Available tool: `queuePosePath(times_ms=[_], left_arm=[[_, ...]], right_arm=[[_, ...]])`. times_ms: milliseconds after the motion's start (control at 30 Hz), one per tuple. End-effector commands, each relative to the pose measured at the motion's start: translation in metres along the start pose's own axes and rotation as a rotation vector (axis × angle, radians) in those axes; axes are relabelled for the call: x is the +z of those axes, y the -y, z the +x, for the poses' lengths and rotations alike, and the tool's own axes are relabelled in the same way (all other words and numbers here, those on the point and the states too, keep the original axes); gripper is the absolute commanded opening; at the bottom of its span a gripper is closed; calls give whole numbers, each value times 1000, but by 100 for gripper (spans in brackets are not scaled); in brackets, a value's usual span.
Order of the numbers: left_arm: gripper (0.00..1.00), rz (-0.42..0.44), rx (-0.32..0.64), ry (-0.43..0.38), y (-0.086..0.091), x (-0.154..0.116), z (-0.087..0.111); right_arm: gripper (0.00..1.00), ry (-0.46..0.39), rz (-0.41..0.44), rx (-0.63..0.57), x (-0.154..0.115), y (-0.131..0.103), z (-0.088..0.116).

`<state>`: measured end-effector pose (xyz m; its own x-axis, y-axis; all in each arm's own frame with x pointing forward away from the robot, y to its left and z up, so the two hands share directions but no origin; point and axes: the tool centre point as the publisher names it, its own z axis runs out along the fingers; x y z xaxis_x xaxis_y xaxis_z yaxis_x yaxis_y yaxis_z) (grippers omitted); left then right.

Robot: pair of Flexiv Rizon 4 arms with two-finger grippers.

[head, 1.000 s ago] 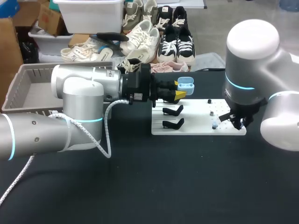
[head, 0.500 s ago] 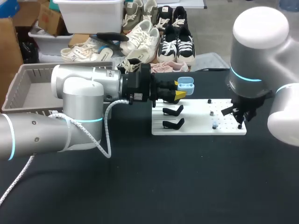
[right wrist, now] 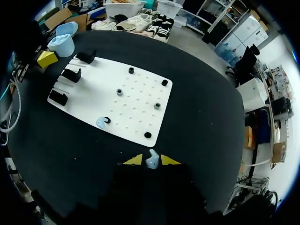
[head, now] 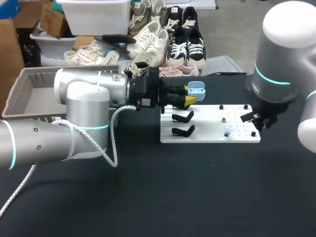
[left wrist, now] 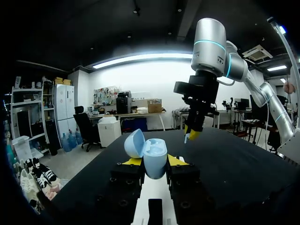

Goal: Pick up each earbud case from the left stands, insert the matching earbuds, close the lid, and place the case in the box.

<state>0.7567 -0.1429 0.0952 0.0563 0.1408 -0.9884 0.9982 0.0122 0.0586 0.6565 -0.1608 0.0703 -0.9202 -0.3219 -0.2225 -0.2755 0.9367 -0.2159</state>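
My left gripper (head: 190, 97) is shut on a light blue earbud case (head: 196, 90) and holds it above the far left corner of the white board (head: 210, 136). Its lid stands open, as the left wrist view shows the case (left wrist: 153, 157) between my left gripper (left wrist: 154, 163) fingers. My right gripper (right wrist: 151, 161) is shut on a pale blue earbud (right wrist: 151, 162) above the table beside the board's right end. From the left wrist the right gripper (left wrist: 191, 134) hangs ahead of the case. A second earbud (right wrist: 101, 123) lies on the board (right wrist: 136, 96).
Black stands (head: 182, 117) (head: 182, 131) sit at the board's left end, and small black pegs (right wrist: 131, 71) dot its right half. A grey basket (head: 19, 98) stands at the table's far left.
My right arm has swung to the right and lifted off the board's right end with the earbud. The left arm and the case have kept still.
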Motion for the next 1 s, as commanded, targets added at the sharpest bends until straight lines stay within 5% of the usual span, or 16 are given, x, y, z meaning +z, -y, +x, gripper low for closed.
queuePosePath(times_ms=[33,233,767,1000], left_arm=[[0,-4,1,1,1,0,0],[0,-4,1,1,1,0,0],[0,-4,1,1,1,0,0],[0,-4,1,1,1,0,0]], right_arm=[[0,6,4,3,0,-1,2],[0,-2,0,40,-1,-3,0],[0,-305,71,1025,-42,-18,-18],[0,-325,101,1253,-77,-37,-43]])
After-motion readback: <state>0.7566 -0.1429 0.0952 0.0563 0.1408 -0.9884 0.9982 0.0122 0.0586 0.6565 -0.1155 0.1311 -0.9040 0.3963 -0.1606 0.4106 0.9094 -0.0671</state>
